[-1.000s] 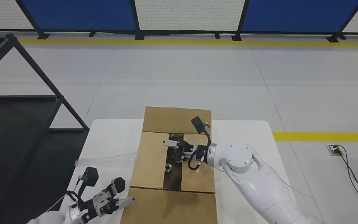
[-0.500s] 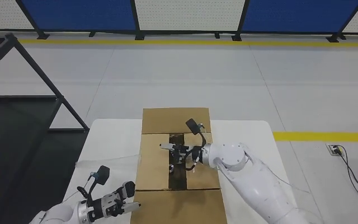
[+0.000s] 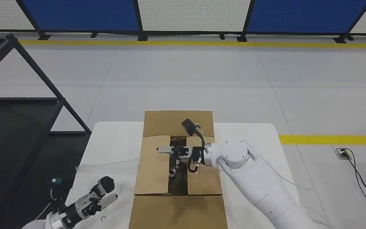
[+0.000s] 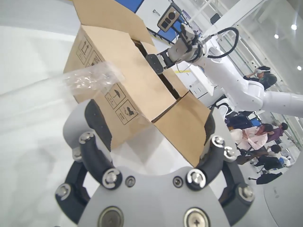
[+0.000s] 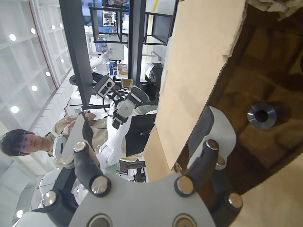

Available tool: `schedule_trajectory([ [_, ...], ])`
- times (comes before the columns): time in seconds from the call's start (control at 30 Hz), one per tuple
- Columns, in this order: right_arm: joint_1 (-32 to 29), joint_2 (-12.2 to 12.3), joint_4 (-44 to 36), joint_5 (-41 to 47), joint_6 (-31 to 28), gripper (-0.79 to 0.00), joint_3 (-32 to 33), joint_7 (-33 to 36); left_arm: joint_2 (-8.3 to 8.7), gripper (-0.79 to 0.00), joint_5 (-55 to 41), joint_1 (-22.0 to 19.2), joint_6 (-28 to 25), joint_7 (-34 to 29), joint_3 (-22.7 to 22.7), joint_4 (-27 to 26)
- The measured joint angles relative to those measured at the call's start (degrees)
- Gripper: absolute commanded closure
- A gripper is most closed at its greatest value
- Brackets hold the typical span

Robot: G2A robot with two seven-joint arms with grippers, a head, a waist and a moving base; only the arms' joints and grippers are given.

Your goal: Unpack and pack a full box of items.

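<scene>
Here's the cardboard box (image 3: 177, 123), sitting in the middle of the white table (image 3: 108, 143). Its far and near flaps are folded outward. The left flap (image 3: 150, 167) and right flap (image 3: 207, 174) lie partly over the top, with a dark gap between them.

The right gripper (image 3: 170, 160) is over that gap, at the inner edge of the left flap. From its own wrist camera, the right gripper (image 5: 144, 124) is spread wide and straddles the flap's (image 5: 196, 55) edge, one finger (image 5: 209, 128) down inside the box and the other out above the flap. The edge sits close against the inner finger, and I can't tell whether they touch. Nothing is clamped, the jaws stand well apart.

Down in the box, a dark metal cylinder (image 5: 261, 115) lies on the brown bottom with its open end facing up. Some crumpled paper (image 5: 272, 3) is tucked against a wall of the box.

Over at the near left corner of the table, the left gripper (image 3: 107, 193) is well clear of the box. Its own camera shows the left gripper (image 4: 152, 116) released, with both fingers spread, nothing between them, and the box's (image 4: 132, 76) left wall ahead of it. A piece of clear crinkled plastic (image 4: 92, 77) shows in front of that wall, and from there the right gripper (image 4: 156, 63) is visible at the box top
</scene>
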Motion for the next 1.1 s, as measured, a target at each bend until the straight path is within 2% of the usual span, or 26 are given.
schedule_trajectory([
  [0.27,1.5,-1.2,1.5,7.1,-3.2,-0.785,1.3,2.6,0.08,-0.785,0.5,1.7,0.0,2.8,-1.5,-1.5],
  [0.47,2.9,-3.0,2.0,10.7,-4.5,-0.785,-0.2,0.9,-0.18,-0.785,8.3,3.3,4.2,8.4,-3.8,-4.1],
  [0.73,6.9,-7.1,4.8,13.9,-5.6,-0.785,-5.4,0.1,-1.09,-0.785,24.4,8.4,9.9,18.3,-3.9,-13.6],
  [0.93,10.1,-10.7,8.3,15.0,-7.4,-0.785,-9.3,-0.6,-1.65,-0.785,28.4,11.4,13.2,23.0,-3.6,-17.9],
  [1.1,12.1,-13.5,12.3,15.9,-8.5,-0.785,-11.6,0.1,-2.14,-0.785,30.1,11.4,17.2,25.5,-1.8,-18.7],
])
